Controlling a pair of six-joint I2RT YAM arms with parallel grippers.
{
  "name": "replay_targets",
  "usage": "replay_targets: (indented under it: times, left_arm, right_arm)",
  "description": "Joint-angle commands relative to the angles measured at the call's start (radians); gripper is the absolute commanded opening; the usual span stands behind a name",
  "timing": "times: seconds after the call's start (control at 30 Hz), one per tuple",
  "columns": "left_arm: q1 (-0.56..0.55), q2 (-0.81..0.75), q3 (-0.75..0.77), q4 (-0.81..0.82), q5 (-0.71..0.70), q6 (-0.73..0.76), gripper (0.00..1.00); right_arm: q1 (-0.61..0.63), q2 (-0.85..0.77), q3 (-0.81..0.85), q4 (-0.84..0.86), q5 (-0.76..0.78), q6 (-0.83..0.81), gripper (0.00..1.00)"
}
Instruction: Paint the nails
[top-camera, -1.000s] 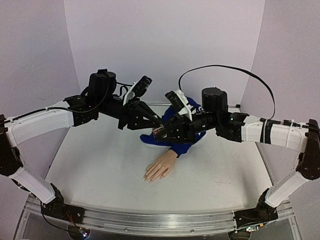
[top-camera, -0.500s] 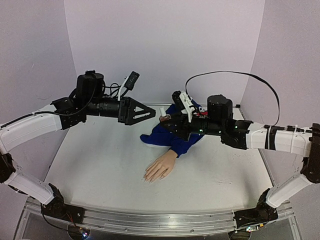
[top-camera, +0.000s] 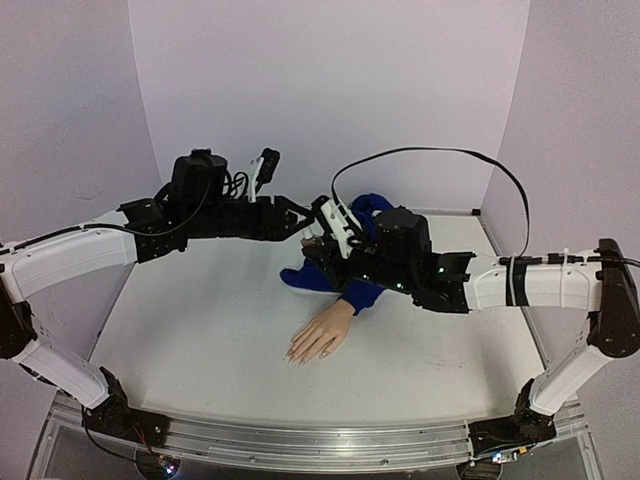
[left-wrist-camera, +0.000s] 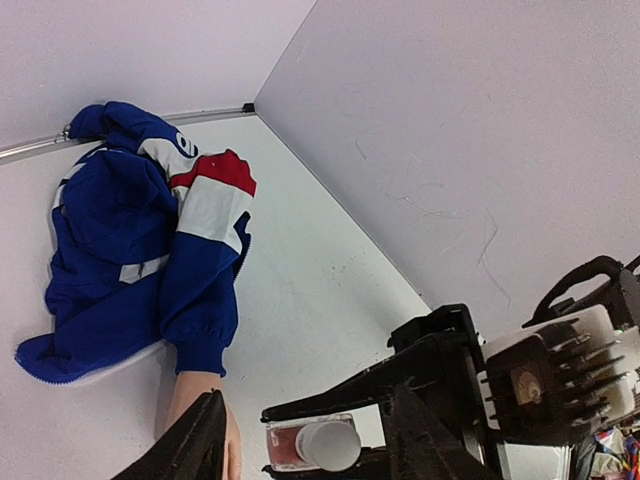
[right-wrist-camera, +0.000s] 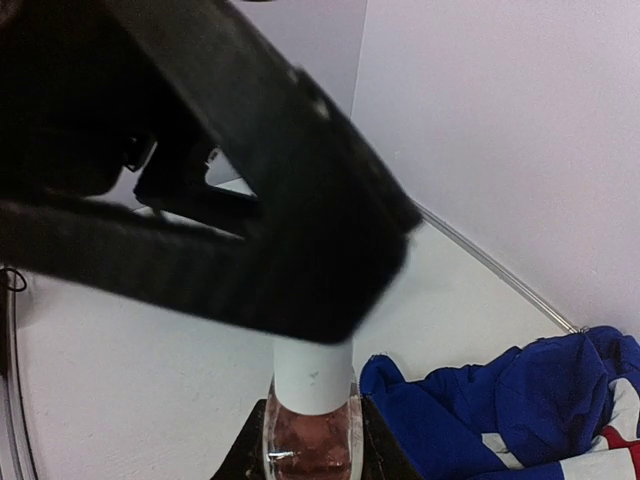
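The left gripper (top-camera: 303, 222) is back at the polish bottle (left-wrist-camera: 298, 447). A second ago it sat closed down at the bottle, half a second ago it had drawn away to the left with its jaws thrown wide, and now it has come in again with the jaws partly narrowed. In the left wrist view they stand on either side of the white cap (left-wrist-camera: 332, 445) with a gap on each side, so nothing is clamped yet. The right gripper (top-camera: 318, 240) has stayed shut on the glass body, holding the bottle up in mid-air. This looks like a fresh bite on the cap so it can be twisted further. The brush is not out, and painting has not begun. Both arms reach inward and meet above the middle of the table (top-camera: 200, 330), forearms roughly level, over the blue sleeve (top-camera: 345, 290). The mannequin hand (top-camera: 320, 338) lies flat on the table, nearer the bases. Its nails (top-camera: 297, 356) point toward the near edge, well below and apart from both grippers.
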Motion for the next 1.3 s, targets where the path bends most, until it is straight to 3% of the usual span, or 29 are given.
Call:
replay_targets:
  times: [0.0, 0.1, 0.37, 0.53, 0.6, 0.73, 0.83, 1.03, 1.17, 1.27]
  left_arm:
    - [-0.019, 0.008, 0.051, 0.026, -0.056, -0.003, 0.53]
    - [-0.029, 0.01, 0.057, 0.025, -0.055, 0.009, 0.47]
    - [-0.046, 0.016, 0.054, 0.025, -0.064, 0.024, 0.14]
    - [-0.048, 0.025, 0.051, 0.025, 0.041, 0.072, 0.0]
    - [-0.048, 0.032, 0.057, 0.025, 0.161, 0.125, 0.0]
    - [-0.048, 0.038, 0.071, 0.025, 0.637, 0.307, 0.0]
    - [-0.047, 0.004, 0.051, 0.025, 0.95, 0.399, 0.0]
    - [-0.046, -0.011, 0.069, 0.024, 1.036, 0.423, 0.0]
    - [-0.045, 0.011, 0.092, 0.025, 0.868, 0.347, 0.02]
    - [-0.045, -0.01, 0.062, 0.025, 0.657, 0.319, 0.33]
  right_arm:
    - [0.025, 0.008, 0.073, 0.071, 0.09, -0.02, 0.0]
    - [0.036, 0.022, 0.089, 0.065, 0.096, -0.034, 0.0]
    - [0.049, 0.038, 0.119, 0.065, 0.101, -0.042, 0.0]
    - [0.042, 0.013, 0.107, 0.059, 0.016, -0.044, 0.0]
    - [0.016, -0.026, 0.098, 0.042, -0.189, -0.045, 0.0]
    - [-0.098, -0.067, 0.107, 0.013, -0.995, 0.047, 0.0]
    - [-0.111, -0.054, 0.155, -0.003, -1.278, 0.131, 0.0]
    - [-0.111, -0.09, 0.113, -0.042, -1.199, 0.096, 0.0]
    - [-0.111, -0.119, 0.089, -0.096, -0.94, 0.008, 0.0]
    - [-0.111, -0.156, 0.029, -0.09, -0.745, -0.045, 0.0]
